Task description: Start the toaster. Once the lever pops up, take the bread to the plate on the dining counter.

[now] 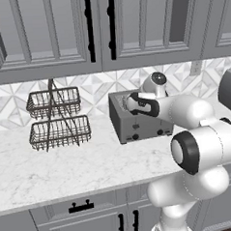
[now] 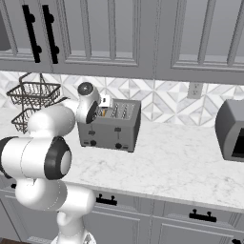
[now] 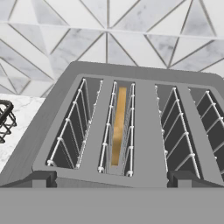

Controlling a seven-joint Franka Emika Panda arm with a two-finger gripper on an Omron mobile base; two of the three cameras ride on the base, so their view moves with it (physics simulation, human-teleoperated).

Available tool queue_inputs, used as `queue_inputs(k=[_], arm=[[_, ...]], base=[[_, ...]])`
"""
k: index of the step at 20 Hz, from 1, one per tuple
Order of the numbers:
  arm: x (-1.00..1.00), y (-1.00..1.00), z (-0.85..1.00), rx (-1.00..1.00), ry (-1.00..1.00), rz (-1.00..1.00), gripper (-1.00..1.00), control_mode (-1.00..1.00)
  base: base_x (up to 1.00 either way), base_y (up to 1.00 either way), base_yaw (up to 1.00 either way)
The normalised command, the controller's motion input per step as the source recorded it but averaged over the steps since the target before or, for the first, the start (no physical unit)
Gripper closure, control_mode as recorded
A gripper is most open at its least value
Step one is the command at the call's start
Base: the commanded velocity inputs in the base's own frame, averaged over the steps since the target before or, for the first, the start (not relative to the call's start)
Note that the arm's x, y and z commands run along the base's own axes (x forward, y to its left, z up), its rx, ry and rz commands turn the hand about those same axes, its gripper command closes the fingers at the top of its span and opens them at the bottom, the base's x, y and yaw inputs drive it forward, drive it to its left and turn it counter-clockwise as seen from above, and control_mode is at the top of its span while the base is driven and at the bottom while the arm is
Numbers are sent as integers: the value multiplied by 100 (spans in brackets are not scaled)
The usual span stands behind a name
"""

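The grey toaster (image 1: 140,125) (image 2: 114,126) stands on the marble counter against the tiled wall. My gripper (image 1: 130,103) (image 2: 102,107) hovers just above the toaster's top at its left end, pointing down. In the hand view the toaster (image 3: 148,131) lies right below, slots facing up. The bread (image 3: 118,127), a golden-brown slice, stands sunk in the second slot from the left. The gripper (image 3: 112,178) is open, its two tips wide apart at the bottom edge with nothing between them. The plate and the dining counter are out of view.
A two-tier wire basket rack (image 1: 54,116) (image 2: 33,97) stands left of the toaster. A dark grey appliance (image 2: 232,129) (image 1: 229,91) sits at the right. Grey upper cabinets (image 1: 90,29) hang above. Bare marble counter (image 2: 176,152) stretches between toaster and appliance.
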Motion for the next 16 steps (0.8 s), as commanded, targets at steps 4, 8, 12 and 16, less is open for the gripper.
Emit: queue_inputs(k=[4, 8, 12, 16], arm=[[0, 0, 0, 0, 0, 0, -100, -100], [0, 0, 0, 0, 0, 0, -100, -100], [0, 0, 0, 0, 0, 0, -100, -100], [0, 0, 0, 0, 0, 0, -100, -100]], base=[[0, 0, 0], [0, 0, 0], [0, 0, 0], [0, 0, 0]])
